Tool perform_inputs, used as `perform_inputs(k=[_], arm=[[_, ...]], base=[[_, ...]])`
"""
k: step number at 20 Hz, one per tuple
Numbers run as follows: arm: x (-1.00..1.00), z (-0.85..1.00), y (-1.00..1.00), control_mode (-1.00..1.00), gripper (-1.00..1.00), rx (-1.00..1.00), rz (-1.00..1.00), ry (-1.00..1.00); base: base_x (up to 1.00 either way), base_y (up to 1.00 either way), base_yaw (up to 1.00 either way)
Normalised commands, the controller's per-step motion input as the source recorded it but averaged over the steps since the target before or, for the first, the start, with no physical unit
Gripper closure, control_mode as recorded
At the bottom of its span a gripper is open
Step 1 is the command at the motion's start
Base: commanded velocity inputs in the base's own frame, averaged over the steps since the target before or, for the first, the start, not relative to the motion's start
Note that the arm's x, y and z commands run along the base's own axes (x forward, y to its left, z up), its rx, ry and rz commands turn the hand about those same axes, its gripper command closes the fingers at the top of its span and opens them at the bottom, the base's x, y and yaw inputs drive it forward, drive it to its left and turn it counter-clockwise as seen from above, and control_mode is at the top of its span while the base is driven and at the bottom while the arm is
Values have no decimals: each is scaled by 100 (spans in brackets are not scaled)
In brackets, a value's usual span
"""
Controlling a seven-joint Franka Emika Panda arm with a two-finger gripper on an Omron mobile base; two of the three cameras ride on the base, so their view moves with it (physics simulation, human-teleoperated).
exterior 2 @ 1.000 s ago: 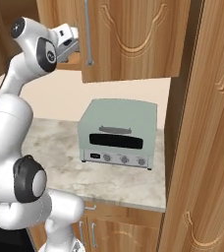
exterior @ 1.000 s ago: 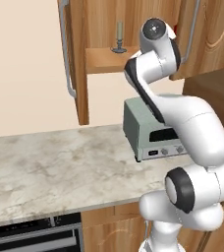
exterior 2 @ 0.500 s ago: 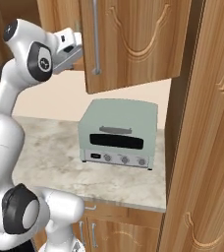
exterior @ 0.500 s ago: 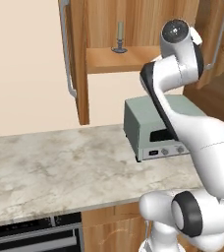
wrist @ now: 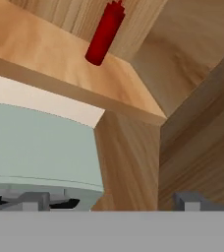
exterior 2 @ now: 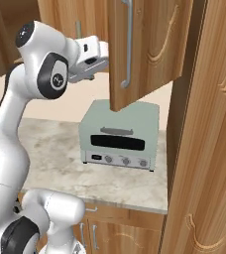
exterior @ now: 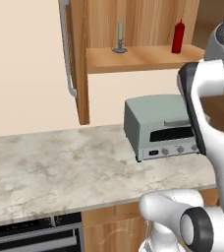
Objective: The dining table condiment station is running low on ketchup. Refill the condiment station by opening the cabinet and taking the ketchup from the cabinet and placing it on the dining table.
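Arm swung right — ketchup (exterior: 178,36) now exposed at 1 o'clock on the cabinet (exterior: 143,56) shelf; gripper (wrist: 109,202) spread, empty — push door wider next.

**Shelf and worktop: what they carry**

You see the wooden shelf (exterior: 143,56) inside the open cabinet (exterior: 133,19). On it the ketchup (exterior: 178,37) stands upright near the right end, and a grey candlestick (exterior: 119,38) stands upright toward the left part, well apart from the bottle. In the hand view the ketchup (wrist: 104,33) appears tilted, at the back of the shelf (wrist: 60,59) close to the rear wall.

Below, you have the marbled worktop (exterior: 50,167). A pale green toaster oven (exterior: 158,127) sits on it, under the shelf, with its front toward you. In the right base view the same oven (exterior 2: 121,136) rests on the worktop (exterior 2: 50,144) next to the tall wooden side panel (exterior 2: 209,149).
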Motion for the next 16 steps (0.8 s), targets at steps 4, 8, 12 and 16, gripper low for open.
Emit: perform_inputs(k=[4,8,12,16], arm=[[-39,0,-100,-100,-100,12,-5,0],[0,0,-100,-100,-100,8,-1,0],[14,-5,-100,-100,-100,10,0,0],[8,-4,-59,-100,-100,6,0,-5]], base=[[0,0,0],[0,0,0],[0,0,0],[0,0,0]])
